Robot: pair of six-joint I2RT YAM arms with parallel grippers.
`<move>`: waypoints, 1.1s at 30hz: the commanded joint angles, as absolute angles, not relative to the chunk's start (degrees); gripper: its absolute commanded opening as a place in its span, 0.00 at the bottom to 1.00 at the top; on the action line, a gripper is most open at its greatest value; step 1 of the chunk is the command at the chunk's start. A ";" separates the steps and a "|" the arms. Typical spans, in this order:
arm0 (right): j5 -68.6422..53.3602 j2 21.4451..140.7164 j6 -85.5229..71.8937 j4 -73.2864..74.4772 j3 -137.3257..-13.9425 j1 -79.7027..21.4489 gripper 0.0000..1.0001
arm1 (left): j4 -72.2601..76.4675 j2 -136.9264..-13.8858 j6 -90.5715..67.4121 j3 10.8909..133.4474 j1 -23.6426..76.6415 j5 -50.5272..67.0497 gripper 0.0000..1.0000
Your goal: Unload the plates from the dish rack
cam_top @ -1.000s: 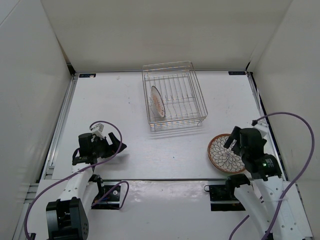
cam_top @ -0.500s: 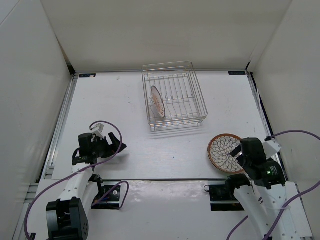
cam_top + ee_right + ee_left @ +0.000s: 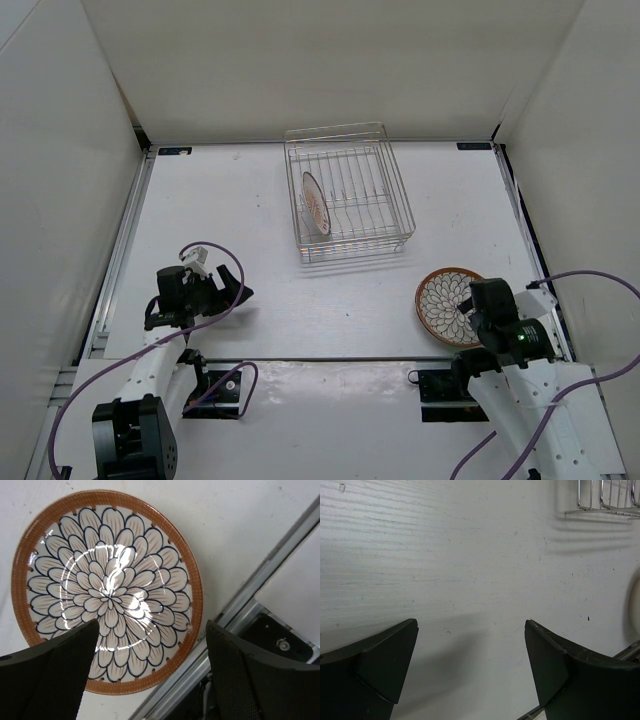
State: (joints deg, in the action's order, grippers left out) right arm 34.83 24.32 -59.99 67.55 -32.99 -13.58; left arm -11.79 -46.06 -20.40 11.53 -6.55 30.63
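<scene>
Plate (image 3: 107, 590) lies face-up at near right beneath the wide-open, empty right end effector (image 3: 151, 625), while the left end effector (image 3: 471, 622) gapes equally empty.

Bare tabletop (image 3: 230, 220) lies open between the left gripper (image 3: 470, 625) and the dish rack (image 3: 348, 195) — a wide lane. Inside the rack an upright plate (image 3: 315, 203) stands near the left end, with wire dividers (image 3: 360, 185) to its right. A patterned plate (image 3: 107, 590) lies flat beneath the right gripper (image 3: 151, 630), near the edge rail (image 3: 260, 595) — white walls (image 3: 60, 200) hem both sides.

White scuffed table (image 3: 230, 220), plain white walls (image 3: 300, 60) around it, metal rail (image 3: 122, 250) along left edge
</scene>
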 commanded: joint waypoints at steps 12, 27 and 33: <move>11.87 26.37 -69.53 46.86 -13.19 -13.53 0.82 | -19.16 -47.90 -19.60 9.32 -6.33 27.33 1.00; 5.90 42.35 -63.37 23.66 -14.16 -13.45 0.75 | -18.90 -48.25 -19.60 9.23 -6.50 27.42 1.00; 2.90 44.73 -62.14 12.67 -10.99 -13.45 0.72 | -18.81 -48.51 -19.51 9.32 -6.50 27.42 1.00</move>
